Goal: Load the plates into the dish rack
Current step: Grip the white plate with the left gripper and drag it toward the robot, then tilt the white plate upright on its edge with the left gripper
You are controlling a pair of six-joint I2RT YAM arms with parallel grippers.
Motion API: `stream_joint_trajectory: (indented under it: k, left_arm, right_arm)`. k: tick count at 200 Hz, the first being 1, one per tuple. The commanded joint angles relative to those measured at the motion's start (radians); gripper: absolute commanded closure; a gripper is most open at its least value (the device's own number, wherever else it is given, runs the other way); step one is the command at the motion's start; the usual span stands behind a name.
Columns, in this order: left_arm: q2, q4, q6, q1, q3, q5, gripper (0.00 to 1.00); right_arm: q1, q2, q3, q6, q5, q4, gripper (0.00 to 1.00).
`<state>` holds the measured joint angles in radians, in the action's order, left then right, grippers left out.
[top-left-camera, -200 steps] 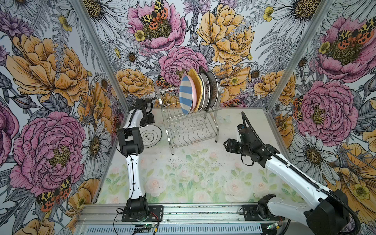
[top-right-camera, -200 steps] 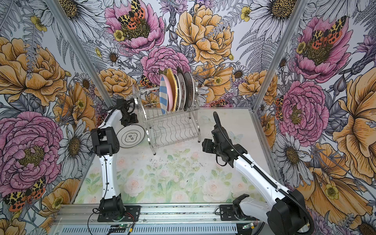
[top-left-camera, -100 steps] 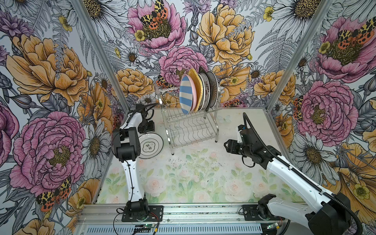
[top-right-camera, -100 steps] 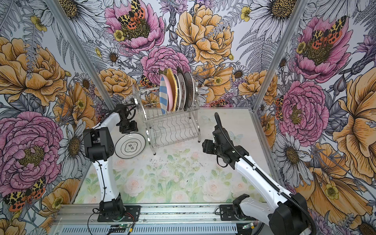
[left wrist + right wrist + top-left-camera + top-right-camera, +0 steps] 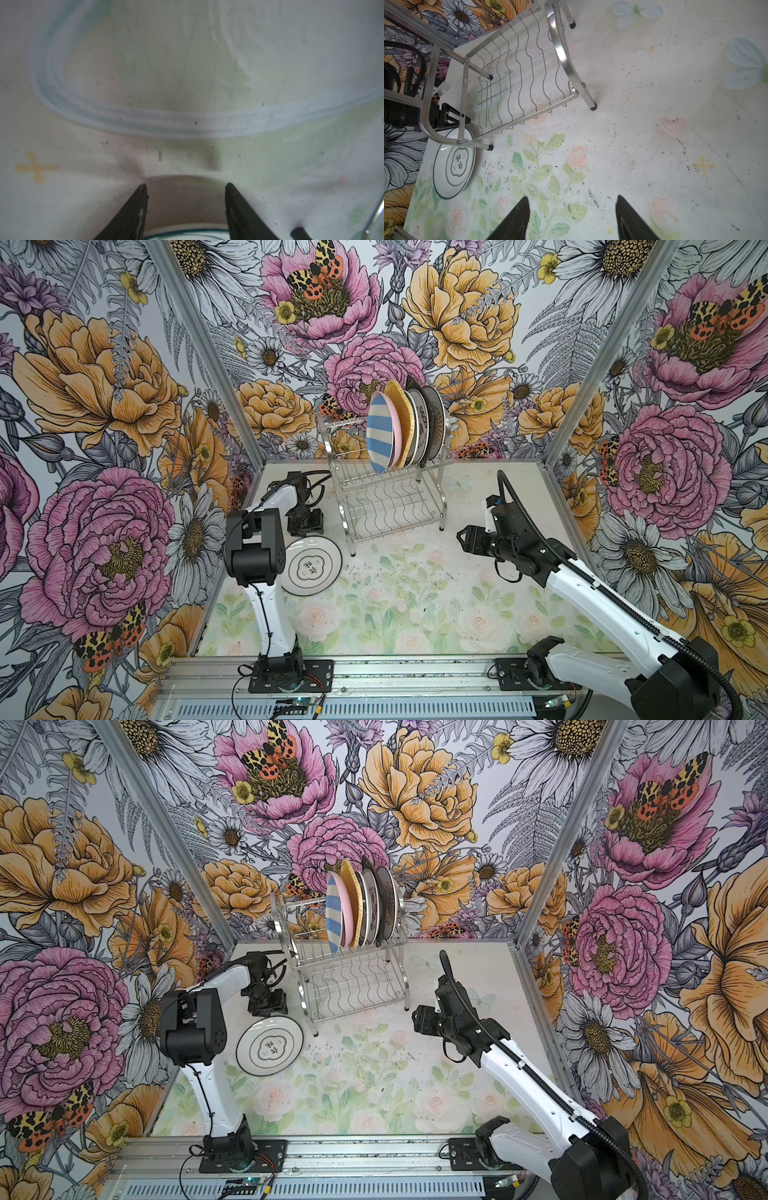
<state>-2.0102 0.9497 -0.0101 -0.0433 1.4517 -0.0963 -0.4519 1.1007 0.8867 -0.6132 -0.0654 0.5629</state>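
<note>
In both top views the dish rack stands at the back of the worktop. Its upper tier carries racked plates on edge, so overlapped that only the front striped plate shows its blue and white face. The rest are slivers, hard to count. The lower tier is bare. A white plate, dark-ringed with characters in a lobed medallion, lies flat just left of the rack's front leg. The left arm's black elbow covers its left rim. The left claw points down at its far edge. The right claw hangs well apart from it

The left wrist view is blurred. The left claw has its fingers spread, with the white plate cut off at the frame edge between them. Contact cannot be told

In the right wrist view the right claw is spread over bare worktop. The rack's curved frame partly hides the white plate
</note>
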Motion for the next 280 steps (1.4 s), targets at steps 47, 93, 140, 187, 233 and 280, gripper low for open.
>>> stream_joint_trajectory:
  k: [47,93,140,187,233,280]
  left_arm:
    - [0.251,-0.048,-0.089,0.058,-0.293,0.008,0.41]
    - [0.378,-0.083,-0.154,0.057,-0.373,-0.02,0.3]
    - [0.608,-0.159,-0.259,-0.062,-0.51,-0.066,0.09]
    - [0.791,-0.203,-0.331,-0.22,-0.663,-0.103,0.01]
    - [0.694,-0.214,-0.339,-0.343,-0.663,-0.232,0.01]
    - [0.605,-0.215,-0.314,-0.331,-0.658,-0.239,0.01]
  right_arm:
    - [0.005,-0.027,-0.005,0.003,-0.022,-0.019,0.34]
    - [0.005,-0.023,-0.004,0.016,-0.024,-0.02,0.34]
    - [0.005,-0.045,-0.019,0.014,-0.027,-0.018,0.33]
    - [0.006,-0.058,-0.028,0.01,-0.029,-0.019,0.33]
    - [0.007,-0.077,-0.026,0.011,-0.025,-0.018,0.33]
    - [0.006,-0.113,-0.047,0.003,-0.013,-0.017,0.32]
